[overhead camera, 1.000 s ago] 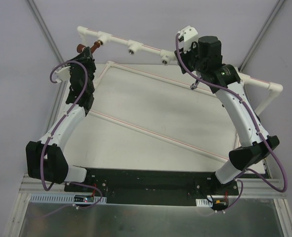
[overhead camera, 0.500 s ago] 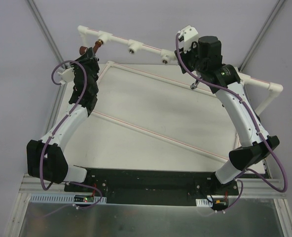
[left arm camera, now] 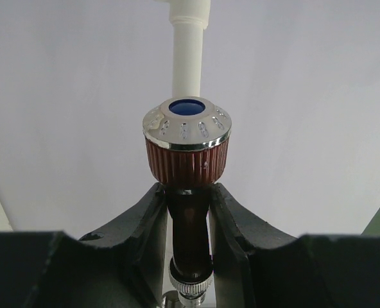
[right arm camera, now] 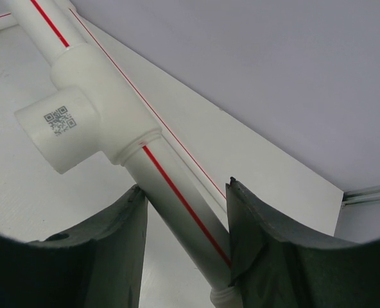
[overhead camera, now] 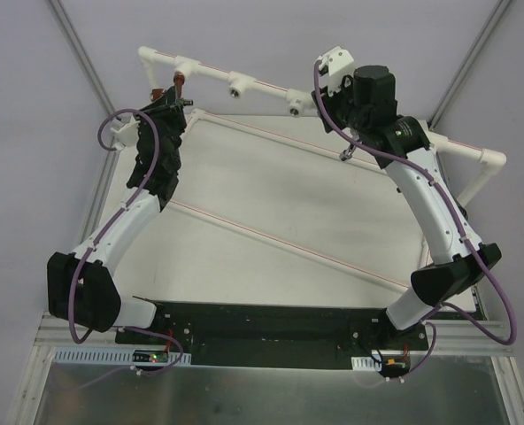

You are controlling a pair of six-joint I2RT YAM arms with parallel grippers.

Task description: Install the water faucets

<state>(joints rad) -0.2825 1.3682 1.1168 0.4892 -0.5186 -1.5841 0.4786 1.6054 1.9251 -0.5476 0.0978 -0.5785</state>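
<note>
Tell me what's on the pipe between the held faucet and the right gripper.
Top view: two white tee fittings on the pipe between faucet and right gripper.

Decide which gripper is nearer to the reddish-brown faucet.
Left. The left gripper holds the reddish-brown faucet by its stem, between its fingers. The right gripper is far off to the faucet's right, closed around the white pipe.
</note>
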